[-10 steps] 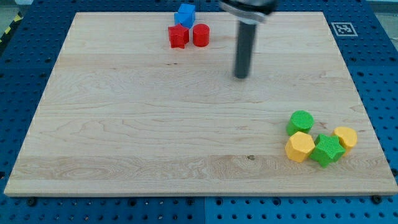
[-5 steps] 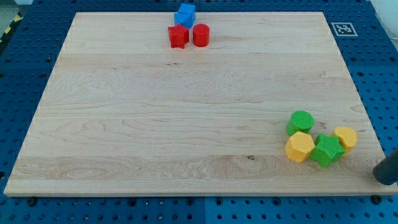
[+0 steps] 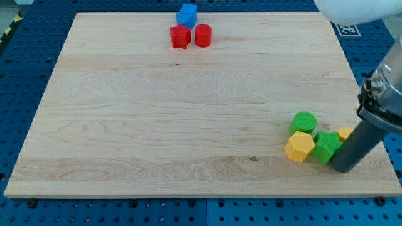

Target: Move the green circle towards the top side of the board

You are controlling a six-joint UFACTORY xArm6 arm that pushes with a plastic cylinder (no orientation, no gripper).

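The green circle (image 3: 304, 122) lies near the board's right side, toward the view's bottom. Touching it below are a yellow hexagon (image 3: 299, 147) and a green star-like block (image 3: 326, 146). A yellow block (image 3: 345, 133) shows partly behind my rod. My tip (image 3: 345, 168) rests on the board just right of and below the green star-like block, touching or nearly touching it, and below-right of the green circle.
At the view's top stand a blue block (image 3: 186, 14), a red star-like block (image 3: 179, 37) and a red cylinder (image 3: 203, 36), close together. The wooden board (image 3: 157, 125) has its right edge just right of my rod. A marker tag (image 3: 347, 29) sits at the top right corner.
My rod came from the board's upper middle, passed off the bottom right corner, and now stands by the cluster. The yellow hexagon and green star-like block have shifted slightly left.
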